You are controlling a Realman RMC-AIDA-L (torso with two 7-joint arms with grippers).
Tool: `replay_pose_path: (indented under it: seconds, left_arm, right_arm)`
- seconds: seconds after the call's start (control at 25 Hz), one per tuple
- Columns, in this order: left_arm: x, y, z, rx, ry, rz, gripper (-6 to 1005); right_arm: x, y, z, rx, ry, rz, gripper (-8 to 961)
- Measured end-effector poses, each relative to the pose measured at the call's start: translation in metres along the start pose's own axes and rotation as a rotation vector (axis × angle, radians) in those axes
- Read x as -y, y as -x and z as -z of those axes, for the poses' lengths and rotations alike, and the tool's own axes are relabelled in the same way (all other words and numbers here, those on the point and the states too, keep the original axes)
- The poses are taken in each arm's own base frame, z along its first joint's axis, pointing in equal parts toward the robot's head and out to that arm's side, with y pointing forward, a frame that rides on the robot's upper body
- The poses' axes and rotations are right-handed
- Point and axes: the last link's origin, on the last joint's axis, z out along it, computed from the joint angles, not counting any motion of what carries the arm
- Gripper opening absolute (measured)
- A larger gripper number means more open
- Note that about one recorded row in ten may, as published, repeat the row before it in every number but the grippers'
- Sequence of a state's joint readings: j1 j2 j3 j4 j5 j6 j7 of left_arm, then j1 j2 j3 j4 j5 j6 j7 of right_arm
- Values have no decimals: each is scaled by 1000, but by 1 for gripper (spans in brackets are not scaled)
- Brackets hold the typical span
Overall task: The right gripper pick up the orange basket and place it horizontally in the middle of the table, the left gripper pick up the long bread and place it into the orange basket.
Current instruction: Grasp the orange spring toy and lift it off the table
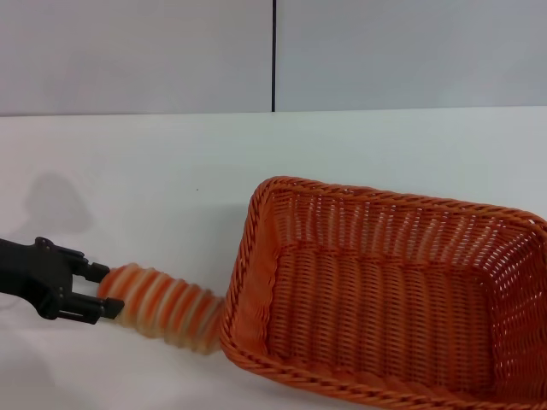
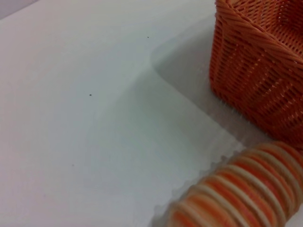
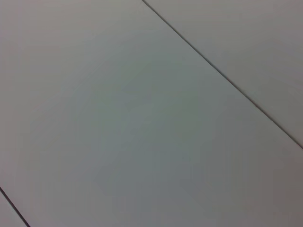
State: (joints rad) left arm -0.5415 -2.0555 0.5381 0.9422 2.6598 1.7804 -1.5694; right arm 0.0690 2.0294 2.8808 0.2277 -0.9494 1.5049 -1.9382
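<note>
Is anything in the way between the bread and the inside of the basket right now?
Only the basket's own near wall. The long bread, one end between the left gripper's open fingers, lies low on the table against the outside of the orange basket, so it must clear the rim. The basket looks empty.

Even bright light; soft shadows on table point(image 1: 171, 171) (left wrist foreground blurred).

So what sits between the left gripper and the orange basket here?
Head view: only the long bread, one end between the left gripper's open fingers, the other against the orange basket.
</note>
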Motion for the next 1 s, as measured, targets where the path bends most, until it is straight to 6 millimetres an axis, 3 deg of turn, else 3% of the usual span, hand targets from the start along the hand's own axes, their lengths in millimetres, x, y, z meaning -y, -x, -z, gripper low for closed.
replay_pose_path:
  seconds: [0.28,1.0]
  left_arm:
    - [0,1,-4,7,6,3,486]
    - [0,2,-7,5,12,9,290]
  right_arm:
    - [1,1,1,7,-4,-3,594]
    - [4,6,5,26,-21,-8,594]
